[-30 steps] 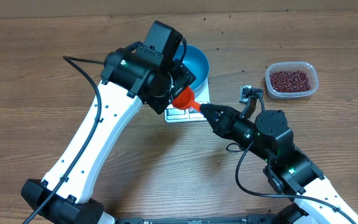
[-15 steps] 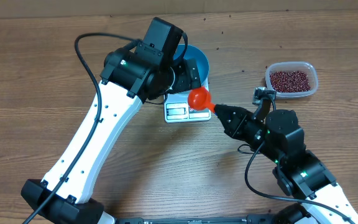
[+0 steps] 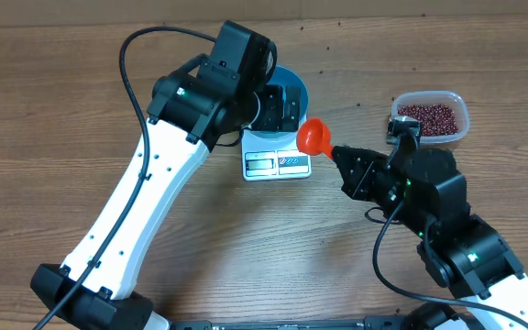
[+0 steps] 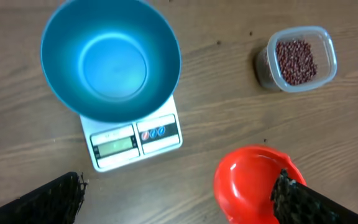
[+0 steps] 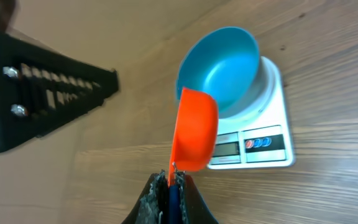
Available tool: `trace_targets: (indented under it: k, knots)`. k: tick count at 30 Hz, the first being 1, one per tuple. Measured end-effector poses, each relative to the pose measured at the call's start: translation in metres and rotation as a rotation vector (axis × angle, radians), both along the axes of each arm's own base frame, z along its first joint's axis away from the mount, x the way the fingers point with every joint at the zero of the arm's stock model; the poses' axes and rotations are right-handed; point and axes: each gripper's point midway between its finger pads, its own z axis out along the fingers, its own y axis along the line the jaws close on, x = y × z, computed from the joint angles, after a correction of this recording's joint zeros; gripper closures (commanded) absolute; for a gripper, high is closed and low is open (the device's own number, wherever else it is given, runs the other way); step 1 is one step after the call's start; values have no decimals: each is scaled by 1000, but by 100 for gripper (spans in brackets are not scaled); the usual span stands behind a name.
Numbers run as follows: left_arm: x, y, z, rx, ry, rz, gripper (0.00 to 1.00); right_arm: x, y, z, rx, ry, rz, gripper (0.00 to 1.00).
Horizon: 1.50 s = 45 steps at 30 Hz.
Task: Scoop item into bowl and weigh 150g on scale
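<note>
The light-blue bowl [image 4: 110, 59] stands empty on the white scale [image 4: 135, 137]; the overhead view shows the bowl [image 3: 299, 90] partly hidden under my left gripper [image 3: 282, 108]. My left gripper [image 4: 179, 208] hangs open above them, holding nothing. My right gripper [image 5: 171, 186] is shut on the handle of an orange-red scoop [image 5: 194, 130], which is empty [image 4: 253, 183]. The scoop [image 3: 314, 136] hovers just right of the scale [image 3: 276, 163], with my right gripper [image 3: 339, 154] to its right. The beans [image 3: 427, 115] lie in a clear tub at the right.
The clear plastic tub [image 4: 297, 59] sits on the wooden table right of the scale, apart from it. The left arm's white link [image 3: 145, 202] slants across the table's left half. A few stray beans dot the wood at the back.
My right gripper has carried the scoop right and up, away from the left gripper. The left jaws have spread wider and drawn back over the bowl.
</note>
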Motion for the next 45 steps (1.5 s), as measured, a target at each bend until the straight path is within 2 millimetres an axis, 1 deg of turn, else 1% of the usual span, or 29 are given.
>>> trace_targets:
  k: [3,8,10,14,19,23,25,27,28,32,34,35,36,37,39,40,41,42,45]
  knots:
    - [10,5,4,-10,-29,16,1,5,0,-7,-56,-1,13,96]
    - [27,27,8,-17,-51,79,0,18,1,-19,-151,-1,31,96]
    - [32,37,8,-19,-51,108,0,24,2,-20,-178,-7,37,96]
    - [38,51,8,-19,-50,147,0,35,5,-10,-207,-43,46,96]
    - [39,53,8,-17,-50,151,0,41,4,-3,-225,-77,43,96]
    - [39,52,6,-16,-47,150,1,47,-7,-2,-233,-78,14,96]
    - [41,52,2,-12,-38,150,3,52,-16,-2,-235,-75,-12,96]
    - [44,51,-6,-3,-20,150,6,55,-25,-2,-230,-70,-31,96]
    - [46,50,-13,5,-7,147,9,57,-30,-2,-228,-68,-43,96]
    - [51,48,-36,31,45,143,13,60,-46,-6,-216,-38,-65,96]
    - [51,48,-47,46,78,143,17,60,-55,-10,-212,-14,-80,96]
    - [50,48,-51,53,91,141,19,60,-59,-12,-209,-3,-88,96]
    - [50,48,-55,58,100,140,28,60,-63,-13,-205,7,-94,96]
    - [50,48,-58,61,109,141,41,59,-66,-15,-200,18,-98,96]
    - [50,48,-61,68,116,136,58,57,-70,-19,-194,43,-99,96]
    - [50,48,-62,68,117,136,69,56,-71,-21,-192,53,-98,96]
    - [49,48,-63,72,120,132,86,54,-71,-22,-190,63,-93,96]
    - [47,48,-64,77,126,127,95,53,-70,-24,-189,70,-87,96]
    - [36,44,-68,97,158,102,96,50,-69,-25,-192,78,-73,96]
